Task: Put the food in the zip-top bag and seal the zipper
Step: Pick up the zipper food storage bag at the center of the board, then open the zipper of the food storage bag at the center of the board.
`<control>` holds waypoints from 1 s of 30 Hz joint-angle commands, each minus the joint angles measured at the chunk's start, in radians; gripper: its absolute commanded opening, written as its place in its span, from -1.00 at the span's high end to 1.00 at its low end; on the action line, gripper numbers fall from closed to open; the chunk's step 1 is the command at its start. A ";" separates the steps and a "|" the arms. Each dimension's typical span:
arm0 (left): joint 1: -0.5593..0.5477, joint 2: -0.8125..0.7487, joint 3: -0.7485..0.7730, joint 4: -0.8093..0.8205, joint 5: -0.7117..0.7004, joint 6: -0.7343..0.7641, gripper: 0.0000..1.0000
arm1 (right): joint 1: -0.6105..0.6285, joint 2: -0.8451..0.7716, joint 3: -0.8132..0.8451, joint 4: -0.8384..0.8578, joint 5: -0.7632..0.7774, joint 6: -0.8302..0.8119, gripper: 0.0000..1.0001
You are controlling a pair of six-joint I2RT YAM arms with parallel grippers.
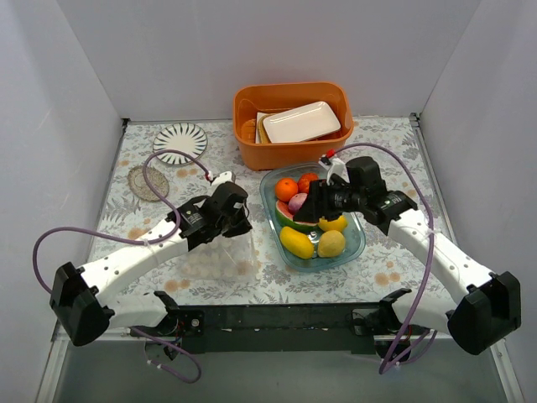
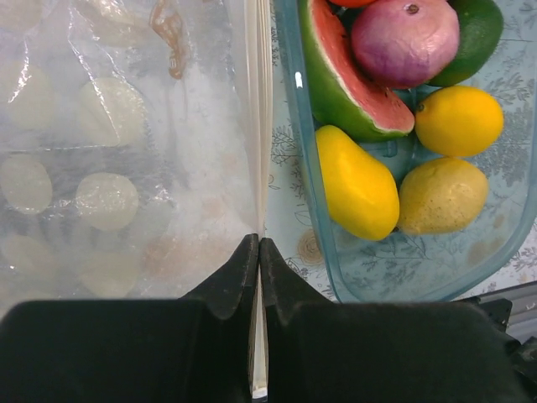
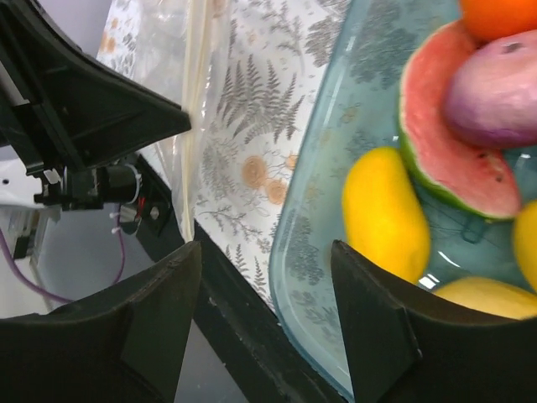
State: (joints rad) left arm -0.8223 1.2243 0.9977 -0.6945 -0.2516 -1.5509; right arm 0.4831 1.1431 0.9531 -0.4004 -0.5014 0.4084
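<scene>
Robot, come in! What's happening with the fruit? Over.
Left gripper shut on zipper. Right gripper open above tray. Fruit all in tray, none bagged. Nothing blocking.

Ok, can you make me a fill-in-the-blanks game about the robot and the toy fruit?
The left gripper is shut on the zip-top bag's whitish ____.
The right gripper is ____ and holds nothing.
The purple onion sits against the ____ slice.
The yellow mango lies in the blue-tinted ____.
Missing words: zipper; open; watermelon; tray.

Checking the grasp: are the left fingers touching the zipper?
Touching. The left wrist view shows both left fingers pinched shut on the zipper.
</scene>
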 commanded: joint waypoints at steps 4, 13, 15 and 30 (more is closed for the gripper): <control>0.000 -0.098 -0.033 0.059 0.015 0.043 1.00 | 0.127 0.049 -0.004 0.153 -0.034 0.076 -0.36; 0.002 -0.192 -0.090 0.174 0.075 0.083 1.00 | 0.245 0.125 -0.039 0.325 -0.062 0.145 -0.37; 0.002 -0.198 -0.099 0.179 0.080 0.081 1.00 | 0.261 0.156 -0.042 0.357 -0.063 0.171 -0.35; 0.002 -0.212 -0.125 0.213 0.091 0.066 1.00 | 0.321 0.302 0.000 0.451 -0.078 0.184 -0.36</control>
State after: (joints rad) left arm -0.8223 1.0359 0.8791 -0.5095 -0.1688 -1.4818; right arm 0.7834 1.4261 0.9188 -0.0322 -0.5514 0.5793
